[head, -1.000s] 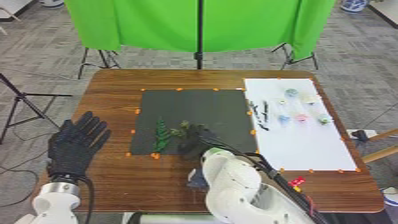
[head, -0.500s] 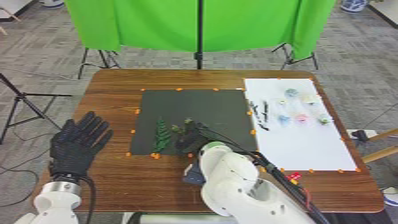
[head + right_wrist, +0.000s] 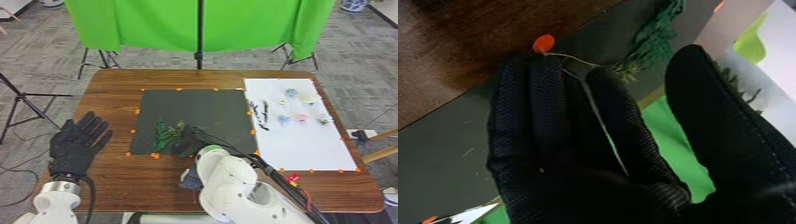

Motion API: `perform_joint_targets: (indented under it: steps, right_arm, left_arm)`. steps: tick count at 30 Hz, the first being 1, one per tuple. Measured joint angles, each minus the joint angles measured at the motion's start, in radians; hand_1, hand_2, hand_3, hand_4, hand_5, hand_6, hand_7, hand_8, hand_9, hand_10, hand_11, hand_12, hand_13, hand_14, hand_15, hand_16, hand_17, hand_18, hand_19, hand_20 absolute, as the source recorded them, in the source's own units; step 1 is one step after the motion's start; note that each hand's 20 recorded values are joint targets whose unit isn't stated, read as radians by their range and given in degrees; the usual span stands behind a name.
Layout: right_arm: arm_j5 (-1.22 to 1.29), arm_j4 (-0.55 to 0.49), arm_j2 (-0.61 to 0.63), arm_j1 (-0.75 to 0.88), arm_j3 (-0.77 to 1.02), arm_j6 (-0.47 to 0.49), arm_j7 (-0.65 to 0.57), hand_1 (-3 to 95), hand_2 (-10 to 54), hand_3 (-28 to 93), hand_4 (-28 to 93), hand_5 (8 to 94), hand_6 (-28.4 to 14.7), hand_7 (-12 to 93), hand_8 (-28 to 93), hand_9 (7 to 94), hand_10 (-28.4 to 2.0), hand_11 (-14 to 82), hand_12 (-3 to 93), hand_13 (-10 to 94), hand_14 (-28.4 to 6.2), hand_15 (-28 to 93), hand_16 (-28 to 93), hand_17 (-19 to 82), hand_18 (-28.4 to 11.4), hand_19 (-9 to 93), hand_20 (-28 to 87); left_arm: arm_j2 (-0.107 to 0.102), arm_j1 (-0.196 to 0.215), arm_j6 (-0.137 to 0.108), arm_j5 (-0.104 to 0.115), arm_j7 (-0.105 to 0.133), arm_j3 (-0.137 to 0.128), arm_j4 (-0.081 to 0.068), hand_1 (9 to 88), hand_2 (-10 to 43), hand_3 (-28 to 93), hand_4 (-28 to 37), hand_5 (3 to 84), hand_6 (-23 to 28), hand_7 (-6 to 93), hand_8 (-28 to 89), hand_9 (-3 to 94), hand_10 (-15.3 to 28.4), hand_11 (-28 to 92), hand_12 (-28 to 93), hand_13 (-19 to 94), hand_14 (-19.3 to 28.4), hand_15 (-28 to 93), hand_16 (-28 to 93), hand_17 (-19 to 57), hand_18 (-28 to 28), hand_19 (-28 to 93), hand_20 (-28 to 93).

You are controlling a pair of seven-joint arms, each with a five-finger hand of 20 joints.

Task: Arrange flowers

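On the black mat (image 3: 200,102), a long green leafy sprig (image 3: 162,134) lies near the left side, with a smaller greenish sprig (image 3: 179,125) close beside it. My right hand (image 3: 187,143) is low over the mat, just right of these sprigs. In the right wrist view my right hand (image 3: 598,145) is open, its fingers straight and the thumb apart; a thin stem (image 3: 600,117) runs along between the fingers, and green foliage (image 3: 656,37) lies beyond them. My left hand (image 3: 78,145) is held open above the table, left of the mat. Pink (image 3: 301,118) and blue flowers (image 3: 291,92) lie on the white sheet (image 3: 311,145).
Dark twig-like pieces (image 3: 259,114) lie along the white sheet's left side. Orange markers line the mat and sheet edges. A small red item (image 3: 294,177) is on the cables along my right forearm. A green cloth (image 3: 151,25) hangs beyond the table.
My right hand and forearm have shifted slightly left over the mat. The smaller sprig now sits closer to the long one. My left hand has stayed in place.
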State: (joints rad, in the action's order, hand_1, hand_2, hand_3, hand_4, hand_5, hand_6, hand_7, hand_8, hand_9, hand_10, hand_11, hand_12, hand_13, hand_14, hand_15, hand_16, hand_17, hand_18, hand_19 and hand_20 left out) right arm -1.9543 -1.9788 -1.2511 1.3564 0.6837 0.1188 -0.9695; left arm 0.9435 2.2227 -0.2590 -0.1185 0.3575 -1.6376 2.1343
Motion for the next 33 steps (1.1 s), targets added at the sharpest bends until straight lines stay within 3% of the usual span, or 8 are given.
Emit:
perform_joint_targets:
  steps: [10,33]
  right_arm:
    - [-0.029,-0.001,0.016,-0.005,-0.007,-0.009,0.002,38.8,-3.6,76,-21,57.7,-7.0,10,-10,43.4,-28.4,20.3,21.1,31,-28.4,67,12,20,-28.4,78,11]
    - [0.001,-0.084,0.047,-0.02,0.013,-0.01,0.028,39.4,-5.9,75,-20,62.6,-5.1,10,-11,45.9,-28.4,14.7,18.0,36,-28.4,67,14,22,-28.4,78,12]
  left_arm:
    - [-0.001,-0.019,0.0,0.013,0.01,0.007,-0.008,30.9,13.1,74,-28.3,49.3,5.4,22.7,-11,42.7,14.5,29,13,34,14.1,44,-6,-3.1,14.2,34,14]
    - [0.001,-0.021,0.004,0.01,0.026,0.01,-0.009,31.6,12.1,74,-28.3,49.8,5.1,22.5,-11,42.8,14.2,29,13,34,13.8,44,-6,-2.9,14.2,34,14]
